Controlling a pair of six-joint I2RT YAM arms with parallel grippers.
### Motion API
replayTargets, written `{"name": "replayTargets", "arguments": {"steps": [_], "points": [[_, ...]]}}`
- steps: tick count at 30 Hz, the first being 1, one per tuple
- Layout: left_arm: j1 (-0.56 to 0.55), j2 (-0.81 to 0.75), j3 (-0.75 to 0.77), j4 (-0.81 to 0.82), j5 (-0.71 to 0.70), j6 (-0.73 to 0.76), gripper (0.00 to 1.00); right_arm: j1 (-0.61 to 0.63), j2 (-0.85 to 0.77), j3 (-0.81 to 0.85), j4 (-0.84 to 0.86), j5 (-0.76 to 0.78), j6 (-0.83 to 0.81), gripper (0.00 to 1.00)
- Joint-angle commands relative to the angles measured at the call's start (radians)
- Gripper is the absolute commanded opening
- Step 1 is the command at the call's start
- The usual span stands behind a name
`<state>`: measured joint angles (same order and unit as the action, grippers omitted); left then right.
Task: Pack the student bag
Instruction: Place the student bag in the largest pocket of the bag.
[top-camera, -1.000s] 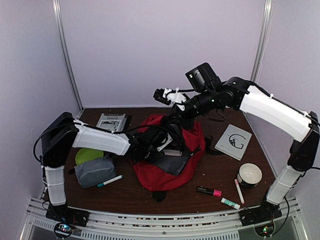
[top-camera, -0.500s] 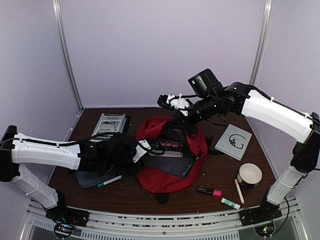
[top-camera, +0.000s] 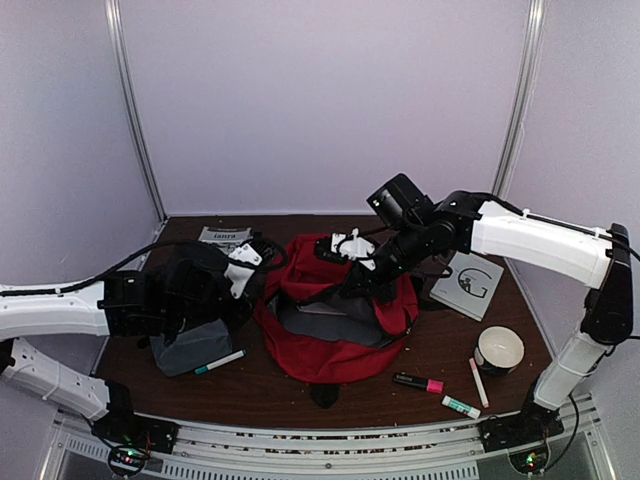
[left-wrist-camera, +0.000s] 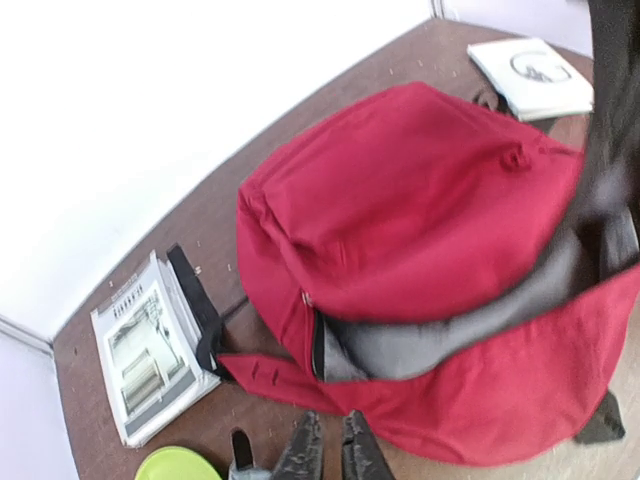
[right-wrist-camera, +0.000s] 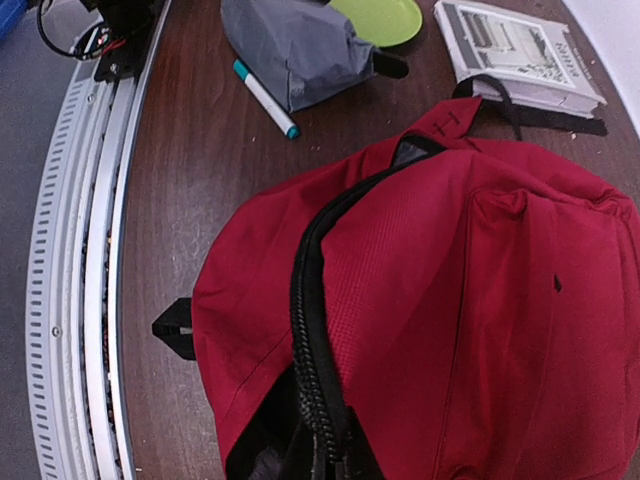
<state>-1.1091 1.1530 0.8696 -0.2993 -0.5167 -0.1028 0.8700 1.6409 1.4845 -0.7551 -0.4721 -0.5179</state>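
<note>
Starting at the lower edge of the top view, markers (top-camera: 418, 383) and a cup (top-camera: 498, 350) sat at lower right on the counter (top-camera: 440, 335). A pen (top-camera: 220, 362) and a grey pouch (top-camera: 190, 345) lay at lower left. Just beyond them, at frame centre, the bag (top-camera: 330, 355) sat slumped, its mouth gaping upward and toward the viewer with grey lining showing. The mouth's long axis ran roughly left to right across the frame.

The left end effector (left-wrist-camera: 328, 452) hung just left of the bag, above the pouch, pointing at the bag's left flank. Only its tips showed at the bottom of the left wrist view, close together with nothing between them. Whether they were fully pressed together I could not tell. Farther back, the right end effector (top-camera: 348, 262) was pressed together on the bag's far lip, pinching the fabric by the zipper (right-wrist-camera: 310, 330) and holding the mouth up.

With the right arm propping the bag, the left arm looked free to load, and it was nearer the pouch and pen. The mouth lay to its right, so a carried item would likely travel rightward and go in over the opening's left end. A book (top-camera: 467, 283) lay at right and a booklet (top-camera: 222, 238) at far left.
</note>
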Motion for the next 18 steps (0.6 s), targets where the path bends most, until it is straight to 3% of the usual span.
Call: {"name": "replayTargets", "arguments": {"steps": [1, 3, 6, 8, 14, 18], "points": [[0.021, 0.075, 0.075, 0.186, 0.021, 0.008, 0.07, 0.010, 0.059, -0.031, -0.063, -0.012, -0.063, 0.02], [0.028, 0.117, 0.116, 0.233, 0.012, 0.005, 0.05, 0.011, 0.052, -0.047, -0.073, -0.018, -0.074, 0.13], [0.070, 0.187, 0.190, 0.269, 0.055, -0.014, 0.04, 0.023, -0.004, -0.077, -0.089, -0.008, -0.103, 0.38], [0.105, 0.230, 0.249, 0.270, 0.118, -0.033, 0.04, 0.012, -0.059, -0.084, -0.107, -0.022, -0.103, 0.46], [0.179, 0.357, 0.431, 0.251, 0.245, -0.040, 0.06, -0.146, -0.197, -0.098, -0.170, -0.105, -0.065, 0.52], [0.195, 0.434, 0.561, 0.204, 0.331, -0.018, 0.17, -0.330, -0.254, -0.156, -0.146, -0.146, -0.004, 0.52]]}}
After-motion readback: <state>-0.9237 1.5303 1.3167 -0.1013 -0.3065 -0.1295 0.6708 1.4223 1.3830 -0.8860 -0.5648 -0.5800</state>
